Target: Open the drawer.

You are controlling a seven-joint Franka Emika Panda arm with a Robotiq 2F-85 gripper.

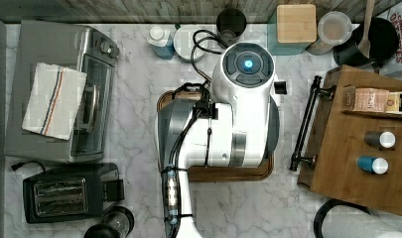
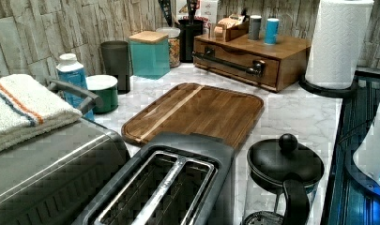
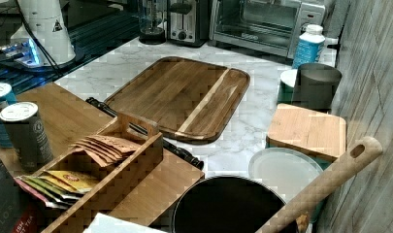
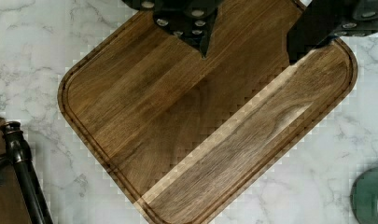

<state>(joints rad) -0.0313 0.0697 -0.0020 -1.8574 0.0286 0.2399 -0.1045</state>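
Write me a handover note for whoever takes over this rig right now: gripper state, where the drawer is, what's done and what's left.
Gripper: open, holding nothing, hanging above the wooden tray board in the wrist view, apart from the handle.
Drawer: in the wooden cabinet at the top view's right edge; its front looks flush with the cabinet in the left view, so shut.
Handle: long black bar along the drawer front, facing the tray board; nothing touches it.
Done: nothing on the drawer yet.
Left: move to the handle, close on the bar, and pull the drawer out, likely toward the tray board.
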